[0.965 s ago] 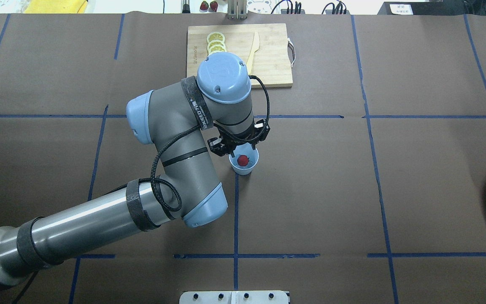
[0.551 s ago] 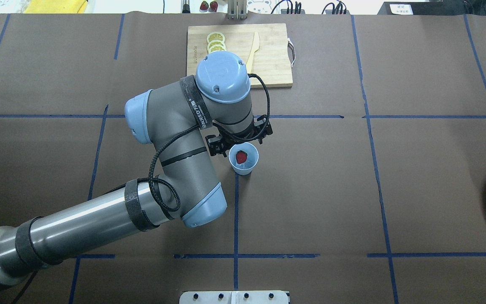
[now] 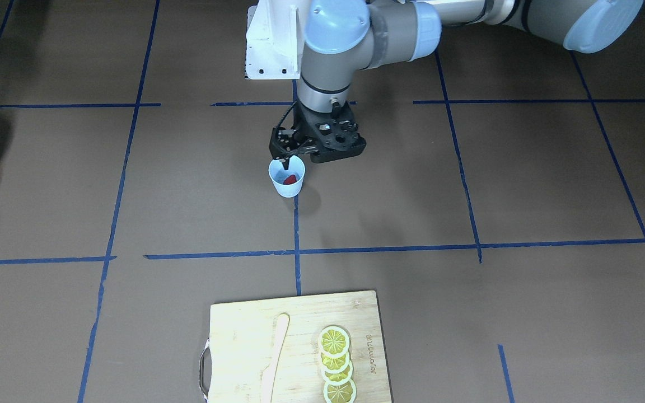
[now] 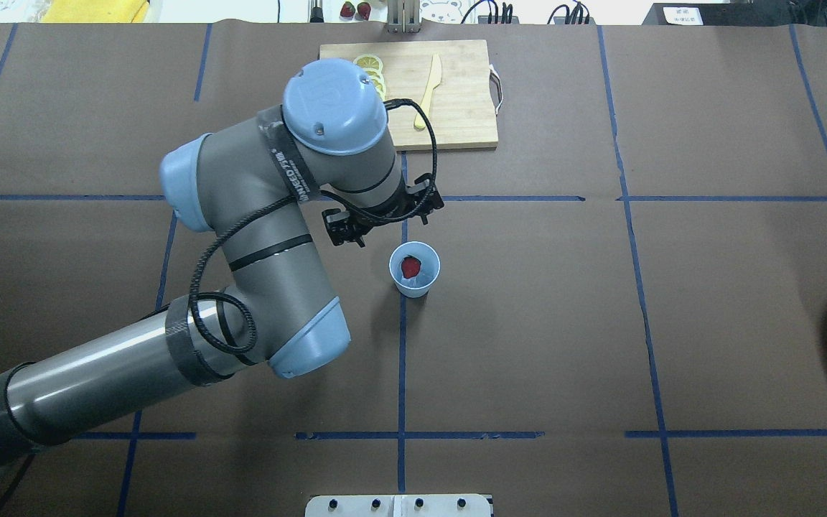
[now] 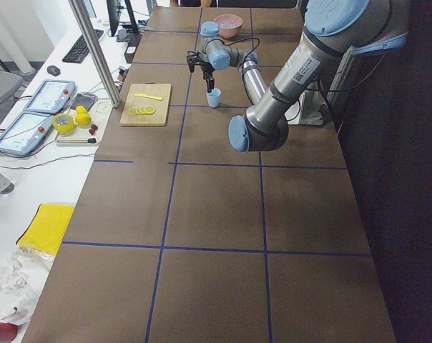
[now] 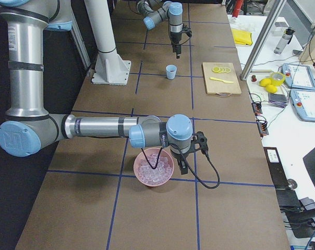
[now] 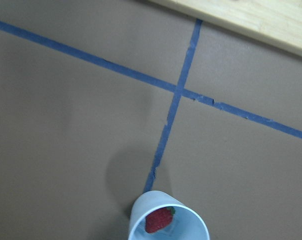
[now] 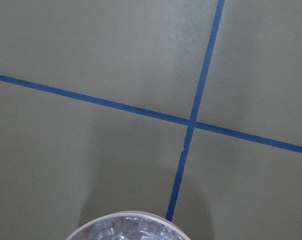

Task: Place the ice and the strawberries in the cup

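Matt brown paper covers the surface [image 4: 528, 323], crossed by slightly shiny blue tape lines [image 4: 401, 359]. The cup [image 4: 414, 289] looks like smooth pale-blue plastic; the strawberry [image 4: 410, 267] inside is dull, pitted red. Beyond the cup, the cutting board [image 4: 464, 93] is smooth light wood.

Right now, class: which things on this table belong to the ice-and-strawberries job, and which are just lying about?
Belong to the job:
cup
strawberry, inside the cup
ice, in the pink bowl

Just lying about:
cutting board
lemon slices, on the board
wooden knife, on the board
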Motion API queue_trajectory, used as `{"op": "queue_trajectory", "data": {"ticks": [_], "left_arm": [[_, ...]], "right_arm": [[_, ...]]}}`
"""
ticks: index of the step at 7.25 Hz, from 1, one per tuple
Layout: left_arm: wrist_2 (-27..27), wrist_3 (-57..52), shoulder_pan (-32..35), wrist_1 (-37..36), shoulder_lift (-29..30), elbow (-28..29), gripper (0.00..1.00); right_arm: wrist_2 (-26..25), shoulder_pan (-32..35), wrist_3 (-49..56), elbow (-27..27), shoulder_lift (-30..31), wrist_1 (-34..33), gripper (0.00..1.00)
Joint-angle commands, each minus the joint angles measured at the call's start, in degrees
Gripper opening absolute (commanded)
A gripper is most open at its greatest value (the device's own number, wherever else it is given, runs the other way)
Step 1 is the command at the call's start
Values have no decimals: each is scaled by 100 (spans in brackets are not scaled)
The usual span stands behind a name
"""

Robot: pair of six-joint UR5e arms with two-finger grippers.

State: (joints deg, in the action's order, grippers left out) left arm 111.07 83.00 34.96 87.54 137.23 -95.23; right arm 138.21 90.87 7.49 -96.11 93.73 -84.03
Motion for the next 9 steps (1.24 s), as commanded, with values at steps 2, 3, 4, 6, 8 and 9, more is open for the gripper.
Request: {"op": "queue_trajectory", "data": {"ticks": [2, 3, 4, 6, 8, 9], "left_arm": [[20, -1377, 562, -769, -617, -705, 100], [212, -1966, 860, -1192, -740, -881, 100], [492, -2450, 1185, -1318, -1072, -1109, 100], [915, -3609, 1870, -1328, -1696, -1295, 100], [1397, -5294, 2731, -1336, -2495, -1340, 100], [1539, -6121, 3179, -1336, -2830, -1262, 100]], "right_arm": [[-66, 79, -11, 399, 23, -9, 99], [-66, 106, -11, 400, 23, 0, 99], [-66, 106, -28, 426, 14, -9, 99], [-66, 106, -20, 418, 14, 0, 99], [-58, 106, -28, 382, 14, 0, 99], [-75, 106, -28, 339, 14, 0, 99]]}}
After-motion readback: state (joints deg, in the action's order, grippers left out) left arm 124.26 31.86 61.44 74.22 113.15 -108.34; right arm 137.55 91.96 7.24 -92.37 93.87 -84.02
